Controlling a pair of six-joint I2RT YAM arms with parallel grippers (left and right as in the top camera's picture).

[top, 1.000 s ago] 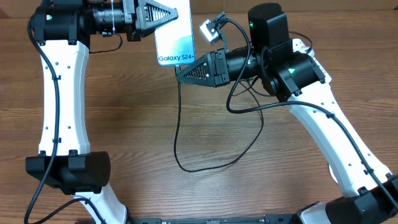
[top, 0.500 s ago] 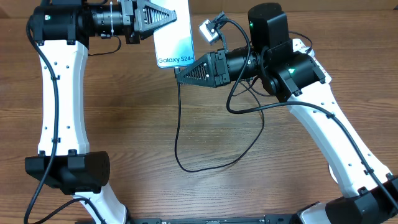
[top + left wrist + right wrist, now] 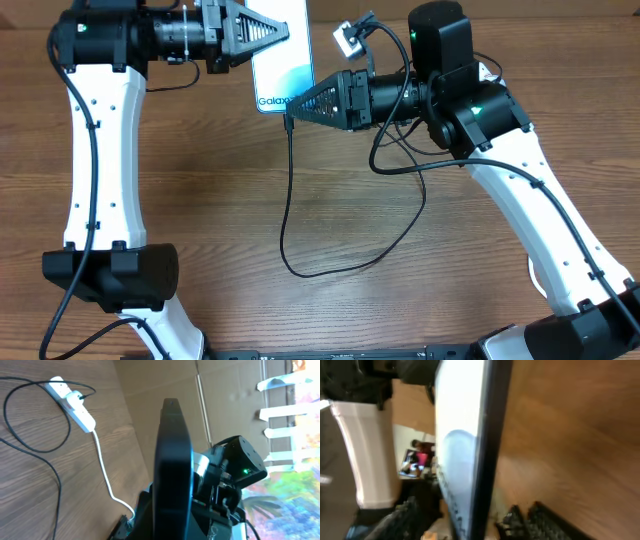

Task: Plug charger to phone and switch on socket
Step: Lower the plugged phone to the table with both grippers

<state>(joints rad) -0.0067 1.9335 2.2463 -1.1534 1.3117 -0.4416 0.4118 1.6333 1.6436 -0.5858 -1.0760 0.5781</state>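
Since a second ago the right gripper has risen toward the phone, and its black fingers now hide the end of the dark screen text, so only "Galax" reads from overhead; the phone itself has barely shifted. I see the left gripper clamped on the phone's left side, holding it off the table at the far edge of the overhead view; its wrist camera sees the phone edge-on as a dark slab. The right gripper's tip sits just at the phone's lower right corner, jaws opening at the end of the charger, whose black cable hangs by the tip and loops across the wood; the connector tip itself is hidden (the right wrist view is too blurred to help, showing only the bright screen very close). The socket lies well apart on the table, its white cord trailing away.
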